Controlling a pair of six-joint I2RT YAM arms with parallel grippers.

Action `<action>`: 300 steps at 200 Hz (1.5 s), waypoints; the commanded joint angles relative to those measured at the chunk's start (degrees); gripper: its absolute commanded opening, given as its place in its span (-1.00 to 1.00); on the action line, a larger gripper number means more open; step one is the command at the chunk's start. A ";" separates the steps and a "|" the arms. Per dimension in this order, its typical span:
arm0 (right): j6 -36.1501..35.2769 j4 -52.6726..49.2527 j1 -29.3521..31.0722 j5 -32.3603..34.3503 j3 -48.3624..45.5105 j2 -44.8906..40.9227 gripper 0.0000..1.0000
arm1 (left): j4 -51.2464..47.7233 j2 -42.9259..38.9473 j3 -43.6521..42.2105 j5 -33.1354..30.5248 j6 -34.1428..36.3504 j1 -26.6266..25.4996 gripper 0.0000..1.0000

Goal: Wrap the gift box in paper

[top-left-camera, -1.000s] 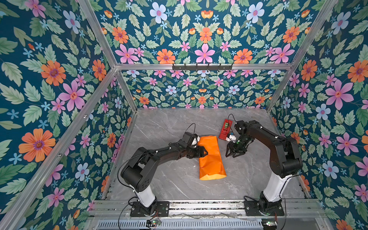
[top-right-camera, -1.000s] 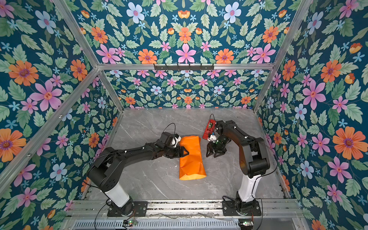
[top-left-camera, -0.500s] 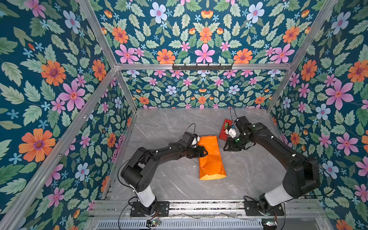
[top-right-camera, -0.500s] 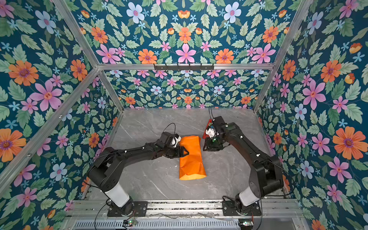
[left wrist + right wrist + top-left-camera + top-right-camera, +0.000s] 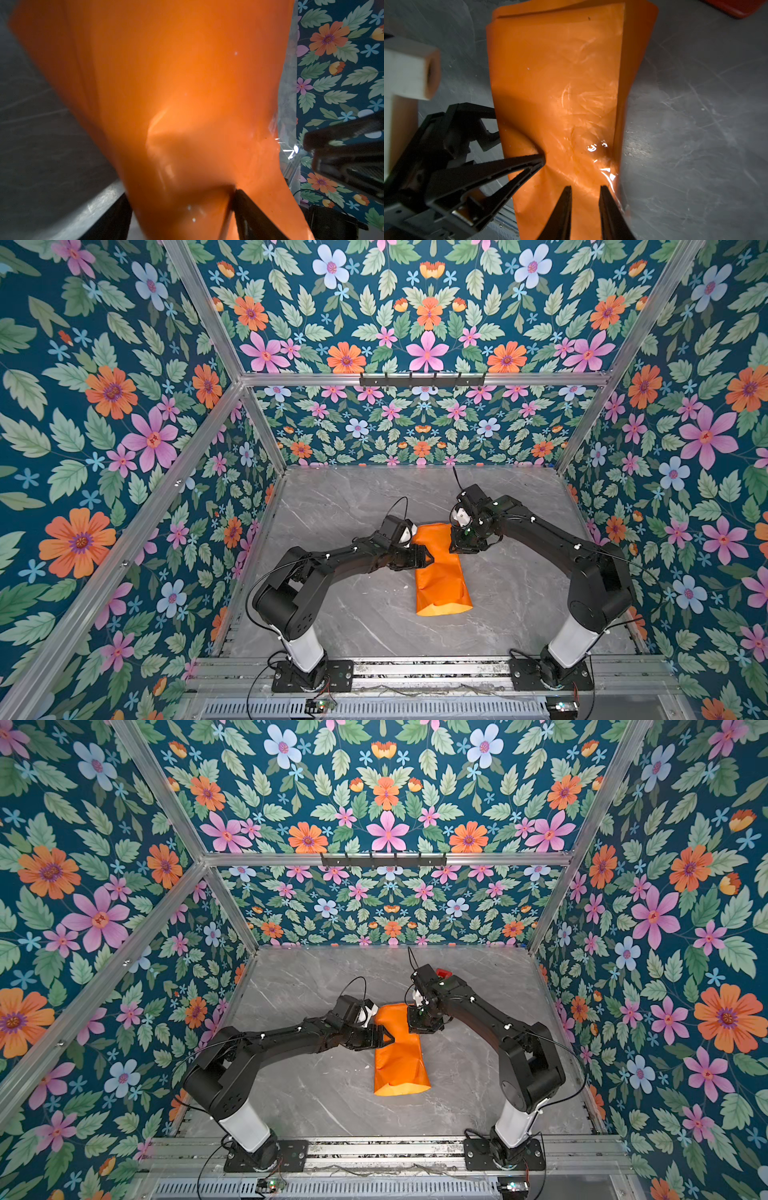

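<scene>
Top views both show the paper (image 5: 442, 572) (image 5: 399, 1052) lying lengthwise, far to near.

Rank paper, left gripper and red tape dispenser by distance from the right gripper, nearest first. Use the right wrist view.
From the right gripper:
1. paper: directly under its fingertips.
2. left gripper: alongside, one finger denting the paper's top.
3. red tape dispenser: on the table beyond the paper's far end, only a corner in view.
</scene>
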 commanded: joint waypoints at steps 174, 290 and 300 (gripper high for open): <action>1.90 2.52 -0.01 2.26 -3.23 2.78 -0.42 | -8.24 1.24 -0.60 -9.50 1.56 0.02 0.53; 2.08 1.61 -0.35 2.83 -2.82 -0.67 -0.14 | -8.45 1.46 -0.24 -9.53 1.56 0.09 0.53; 2.25 1.64 -0.29 2.57 -2.92 -0.95 -0.14 | -8.45 1.50 -0.20 -9.50 1.56 0.02 0.53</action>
